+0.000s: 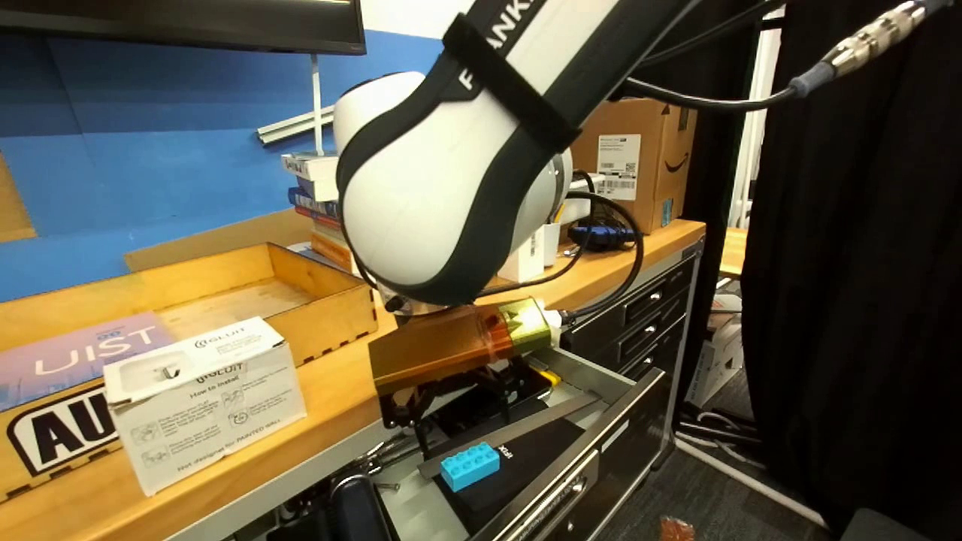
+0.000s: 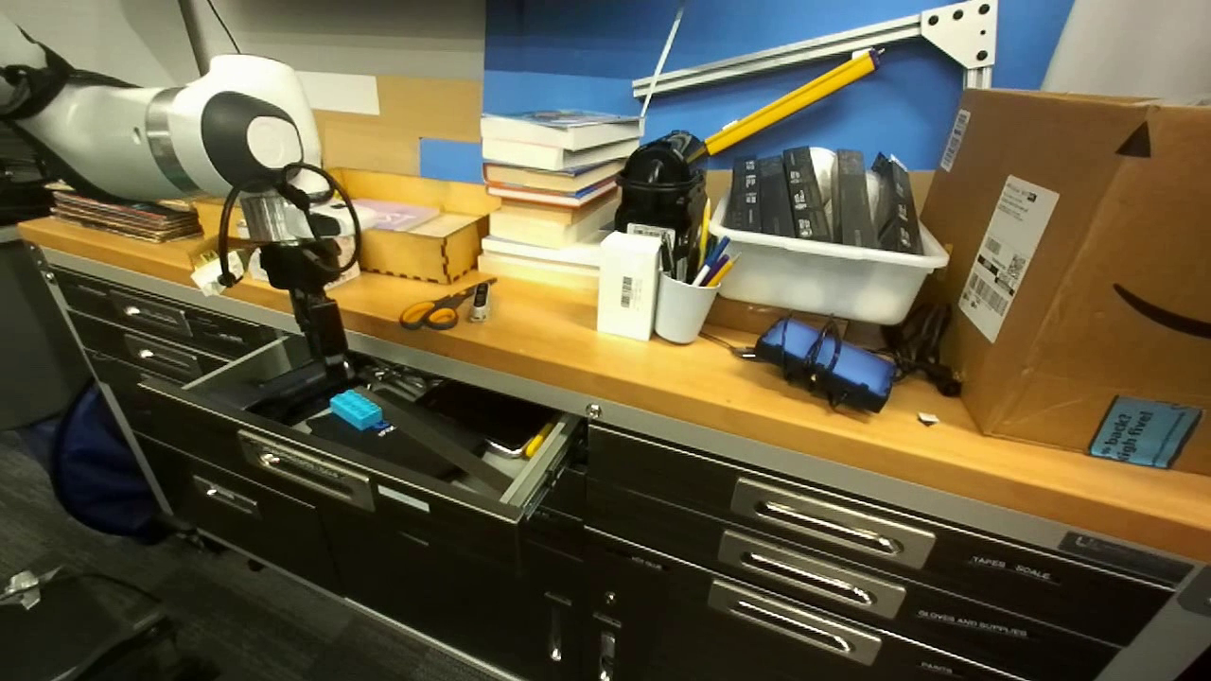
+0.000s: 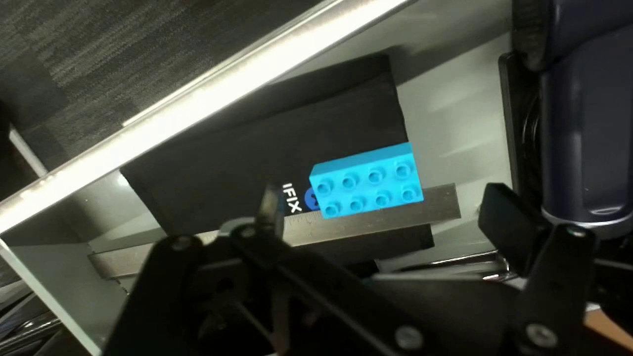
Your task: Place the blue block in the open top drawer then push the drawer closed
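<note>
The blue block (image 1: 470,467) lies studs up inside the open top drawer (image 1: 627,439), and both also show in the other exterior view, the block (image 2: 356,410) and the drawer front (image 2: 445,506). In the wrist view the block (image 3: 367,183) rests on a black flat case marked IFIX, its lower edge overlapping a steel ruler; the drawer's rim (image 3: 212,99) runs diagonally. My gripper (image 3: 388,215) is open and empty, its fingertips wide apart on either side of the block and not touching it. In the exterior views the gripper (image 1: 462,428) (image 2: 331,364) points down into the drawer.
The drawer also holds a steel ruler (image 3: 306,230), a dark blue tool (image 3: 586,123) and a yellow-handled item (image 1: 550,377). The wooden counter edge (image 2: 530,355) runs behind the drawer. A white box (image 1: 207,406), scissors (image 2: 440,307) and a wooden tray (image 2: 416,251) stand on it.
</note>
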Robot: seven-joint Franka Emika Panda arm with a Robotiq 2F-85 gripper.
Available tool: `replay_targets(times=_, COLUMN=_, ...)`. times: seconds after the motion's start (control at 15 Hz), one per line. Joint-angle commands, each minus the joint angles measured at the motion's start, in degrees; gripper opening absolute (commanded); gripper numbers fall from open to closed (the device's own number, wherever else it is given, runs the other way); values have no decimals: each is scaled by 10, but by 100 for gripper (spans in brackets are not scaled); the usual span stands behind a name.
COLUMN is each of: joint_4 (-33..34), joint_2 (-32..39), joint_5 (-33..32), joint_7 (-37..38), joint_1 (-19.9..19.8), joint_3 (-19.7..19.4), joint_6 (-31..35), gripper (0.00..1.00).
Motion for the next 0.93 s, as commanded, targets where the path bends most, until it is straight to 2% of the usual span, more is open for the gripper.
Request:
replay_targets(times=0.0, joint_4=-51, joint_2=-71, joint_5=95, joint_7=-97, joint_1=-16, joint_3=10, joint_6=-18, gripper=100)
replay_targets(times=0.2, joint_4=-97, joint_2=-116, joint_5=218, joint_7=-241, joint_1=-19, joint_3=10, joint_6=-48, gripper=100)
replay_targets(times=0.33, joint_4=-112, joint_2=-128, joint_5=253, joint_7=-296, joint_1=-20, joint_3=5, joint_6=-104, gripper=100)
replay_targets(times=0.6, joint_4=-110, joint_2=-93, joint_5=216, joint_7=-265, joint_1=-20, joint_3=16, joint_6=-193, gripper=100)
replay_targets(times=0.87, joint_4=-111, joint_2=-43, joint_5=159, joint_7=-162, joint_1=-13, joint_3=34, joint_6=-133, gripper=100)
